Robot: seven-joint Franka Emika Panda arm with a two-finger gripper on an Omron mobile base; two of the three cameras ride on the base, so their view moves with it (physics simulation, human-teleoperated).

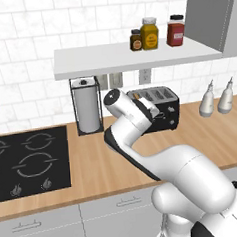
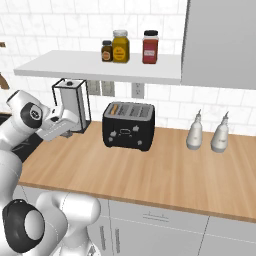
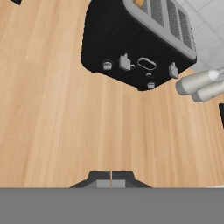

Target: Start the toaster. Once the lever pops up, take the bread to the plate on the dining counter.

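White tile ran behind a wood-topped bench (image 2: 150, 165) where the toaster (image 2: 128, 125) stood against the wall, between a paper-towel roll (image 1: 87, 110) and two pale bottles (image 2: 206, 134). A shelf (image 2: 100, 66) above it carried three jars (image 2: 127, 47).

By my reading the first step was done: the toaster had been started, its left lever down, and the arm was only waiting. The tool (image 3: 111, 178) hung over bare bench short of the toaster's front, touching nothing. In the hand view its two tips met at a thin seam, so it was pressed together and pinching nothing.

The next move, I judged, called for waiting for the pressed lever to pop up, then taking the bread.

From the right base view a tan strip, likely the bread (image 2: 114, 108), sat in the leftmost slot; the hand view gave only a sliver of it. The hand view made the front controls most readable. In the left base view the arm covered part of the toaster's front.
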